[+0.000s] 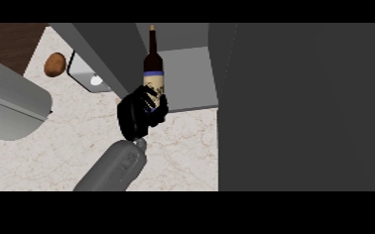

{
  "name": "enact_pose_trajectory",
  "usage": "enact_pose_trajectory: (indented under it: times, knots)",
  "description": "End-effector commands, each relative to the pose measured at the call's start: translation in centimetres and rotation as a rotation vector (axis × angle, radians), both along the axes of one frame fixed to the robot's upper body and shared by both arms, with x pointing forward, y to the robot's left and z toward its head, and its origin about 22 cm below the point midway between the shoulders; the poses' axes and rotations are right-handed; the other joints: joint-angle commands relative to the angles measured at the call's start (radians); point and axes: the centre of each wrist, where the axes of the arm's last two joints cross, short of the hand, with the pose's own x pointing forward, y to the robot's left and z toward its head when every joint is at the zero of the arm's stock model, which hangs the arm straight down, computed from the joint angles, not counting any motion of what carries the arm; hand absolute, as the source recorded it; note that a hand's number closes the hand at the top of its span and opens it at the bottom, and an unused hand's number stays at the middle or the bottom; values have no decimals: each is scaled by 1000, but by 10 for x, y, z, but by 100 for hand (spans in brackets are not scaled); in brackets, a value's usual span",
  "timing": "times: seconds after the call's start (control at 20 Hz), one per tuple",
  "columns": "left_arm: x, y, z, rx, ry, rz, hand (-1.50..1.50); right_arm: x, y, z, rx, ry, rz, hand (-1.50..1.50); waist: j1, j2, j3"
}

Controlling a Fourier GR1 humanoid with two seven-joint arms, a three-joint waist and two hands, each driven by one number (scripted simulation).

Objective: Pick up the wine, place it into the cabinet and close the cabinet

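A pale, marble-patterned counter top (66, 148) with thin reddish veins fills the lower left. Near its upper left corner lies a brown oval lump (55, 64), much like a potato. Just beside it, to the right, sits a small flat grey metal piece with rounded corners (82, 69) bearing a white round spot. A large grey rounded body (18, 104) comes in from the left edge. Dark brown wooden flooring (18, 37) shows at the top left.

Dark wine bottle (152, 72) — pale label, blue band — at open grey cabinet (192, 77)
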Motion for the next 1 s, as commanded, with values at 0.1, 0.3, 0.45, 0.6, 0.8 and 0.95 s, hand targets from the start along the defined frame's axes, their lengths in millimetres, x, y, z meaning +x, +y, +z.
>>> enact_pose_trajectory:
  times: [0.1, 0.3, 0.45, 0.6, 0.8, 0.95]
  knots:
    - [53, -19, 37, 74, 112, -51, -150, -4, 0, 7, 22, -14, 21, -150, -44, 40, -26]
    - [53, -32, 39, 84, 138, -54, -150, -5, -1, 7, 31, -4, 7, -150, -33, 39, -28]
    - [61, -35, 49, 49, 161, -32, -150, -4, -2, 5, 35, 2, 14, -150, -25, 42, -29]
    - [59, -52, 51, 16, 118, -62, -150, -5, -3, 1, 45, 19, 17, -150, -12, 41, -31]
    - [70, -61, 79, -67, 72, -96, -150, -7, -2, 4, 35, 7, 28, -150, -22, 43, -32]
    - [75, -57, 80, -102, 32, -131, -150, -16, 0, 12, 53, 7, 18, -150, -3, 39, -32]
